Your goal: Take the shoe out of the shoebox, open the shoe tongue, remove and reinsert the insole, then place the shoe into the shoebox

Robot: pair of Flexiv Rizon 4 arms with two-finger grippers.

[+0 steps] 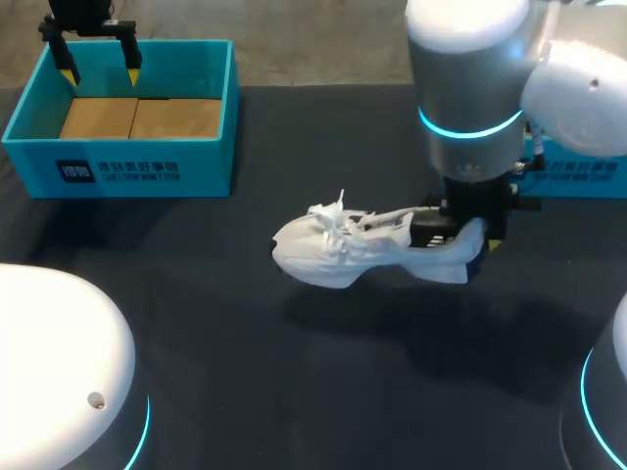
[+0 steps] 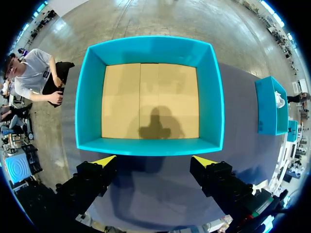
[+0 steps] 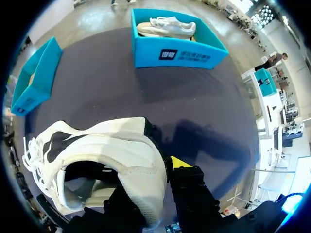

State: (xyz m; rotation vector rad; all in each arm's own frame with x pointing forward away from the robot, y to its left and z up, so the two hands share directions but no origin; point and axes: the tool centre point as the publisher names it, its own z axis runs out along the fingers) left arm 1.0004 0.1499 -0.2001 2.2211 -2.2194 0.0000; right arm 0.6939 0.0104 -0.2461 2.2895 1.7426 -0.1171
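Note:
A white shoe point(image 1: 353, 250) hangs a little above the dark table, toe towards the left, laces loose. My right gripper point(image 1: 468, 235) is shut on its heel wall. In the right wrist view the shoe point(image 3: 107, 150) fills the space under the gripper point(image 3: 158, 170). One yellow fingertip point(image 3: 180, 162) shows outside the heel; the other is hidden inside the shoe. The teal shoebox point(image 1: 211, 108) stands at the far left, empty down to its cardboard floor. My left gripper point(image 1: 98, 57) hovers open over its far side. In the left wrist view the gripper point(image 2: 154, 162) is open and the shoebox point(image 2: 150, 145) is ahead of it.
A second blue box point(image 1: 588, 171) stands at the far right behind my right arm. In the right wrist view this box point(image 3: 175, 56) holds another white shoe point(image 3: 165, 26). Dark tabletop point(image 1: 294, 372) spreads in front of the held shoe.

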